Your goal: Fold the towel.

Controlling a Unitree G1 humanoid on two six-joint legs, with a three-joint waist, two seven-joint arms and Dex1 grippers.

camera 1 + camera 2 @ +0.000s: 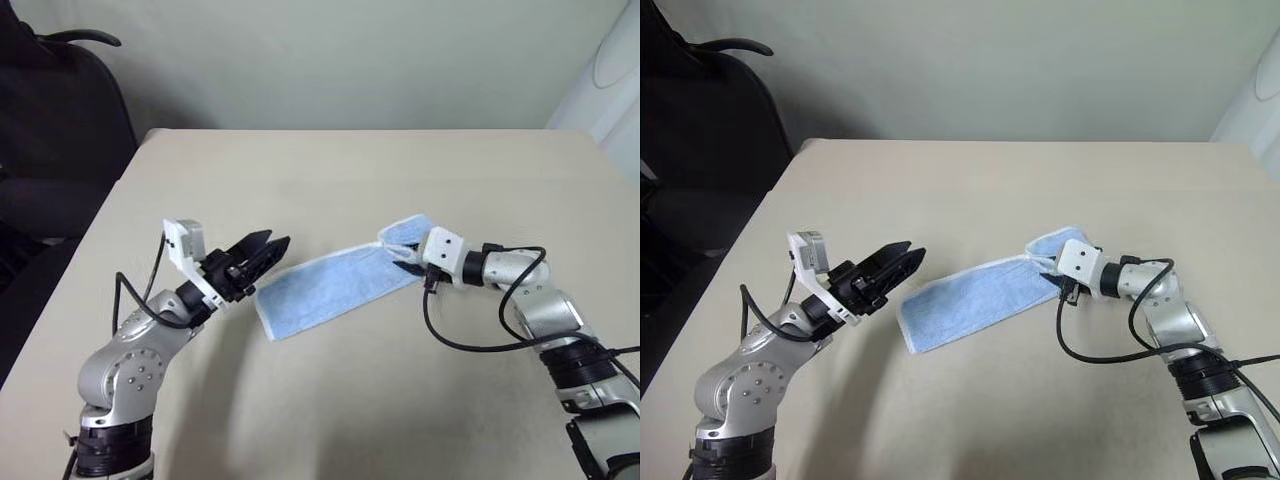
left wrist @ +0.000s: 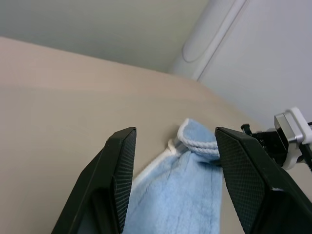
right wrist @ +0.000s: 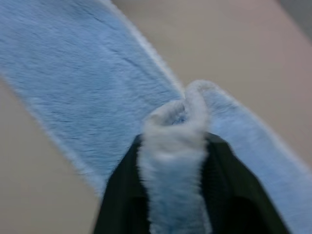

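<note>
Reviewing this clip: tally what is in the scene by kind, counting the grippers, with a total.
Towel, light blue: 1
Robot grippers, black-fingered: 2, the left gripper and the right gripper
Table, beige: 1
Office chair, black: 1
Total: 5

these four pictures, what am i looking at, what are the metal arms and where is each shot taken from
It is a humanoid robot with two arms, each ending in a gripper of two black fingers. The two wide pictures come from cameras in its head, looking down over a beige table. The two close pictures come from a camera on each wrist, looking along that gripper's own fingers.

On the table lies a light-blue towel, which the robot is to fold. The right gripper has a bunched end of the towel between its fingers, that end raised a little. The left gripper stands open and empty, just short of the towel's other end. A dark office chair stands beside the table.
</note>
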